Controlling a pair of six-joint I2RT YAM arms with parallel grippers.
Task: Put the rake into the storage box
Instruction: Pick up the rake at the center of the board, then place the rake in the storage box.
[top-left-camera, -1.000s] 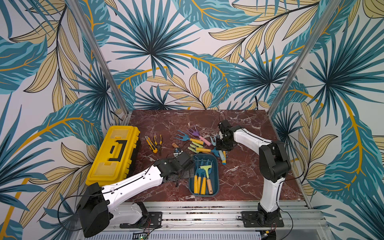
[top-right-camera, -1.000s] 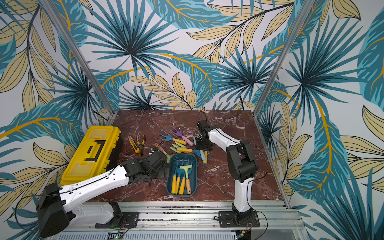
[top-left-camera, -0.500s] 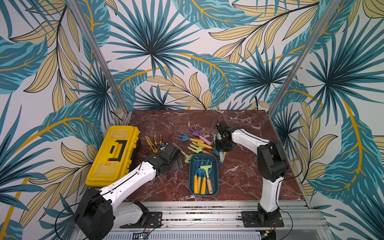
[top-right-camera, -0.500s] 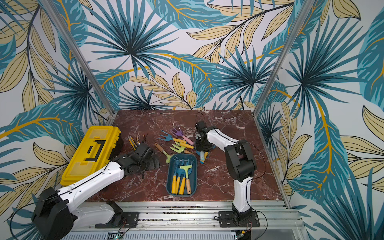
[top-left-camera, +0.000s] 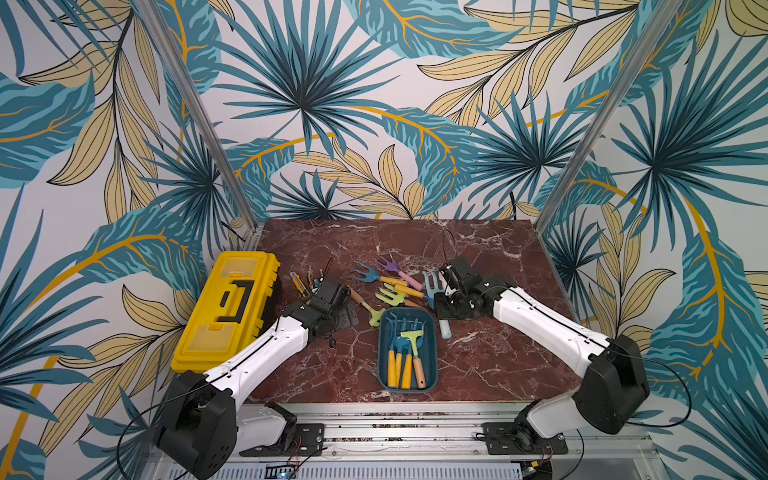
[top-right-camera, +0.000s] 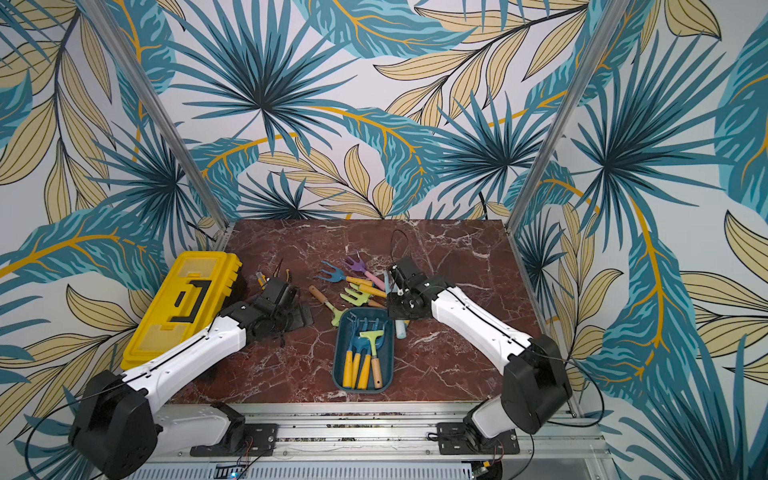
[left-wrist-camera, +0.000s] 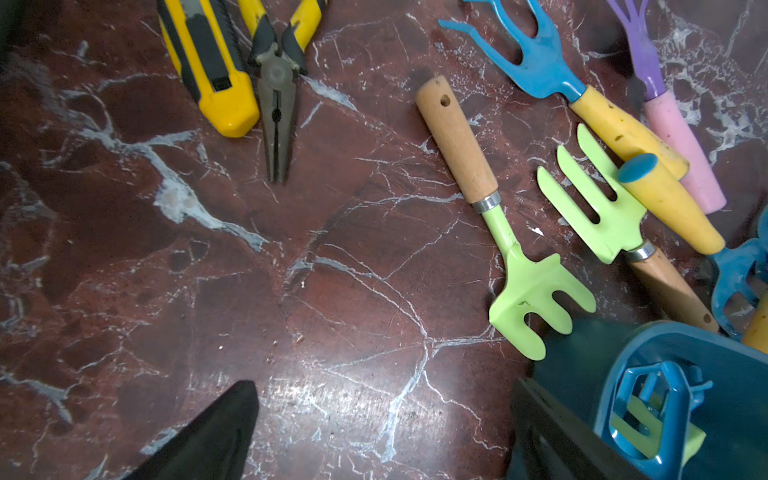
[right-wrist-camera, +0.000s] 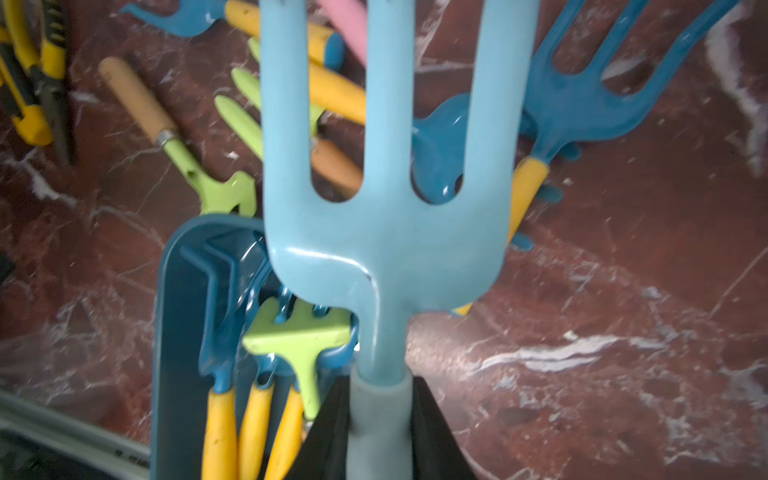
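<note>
Right now, your right gripper (right-wrist-camera: 380, 415) is clamping its jaws on the handle of the pale blue rake (right-wrist-camera: 382, 249), holding it just beside a corner of the storage box (right-wrist-camera: 160, 340), outside it. Your left gripper (left-wrist-camera: 374, 436) is hovering with jaws spread wide, empty, near the box's other side.

Top views bright, even overhead light, sharp, short soft shadows, wide-angle bend at edges; left wrist: white glare patch on table (left-wrist-camera: 316, 390), corners dim; right wrist: rake (right-wrist-camera: 382, 232) very close, soft; whole frame slightly smeared
</note>
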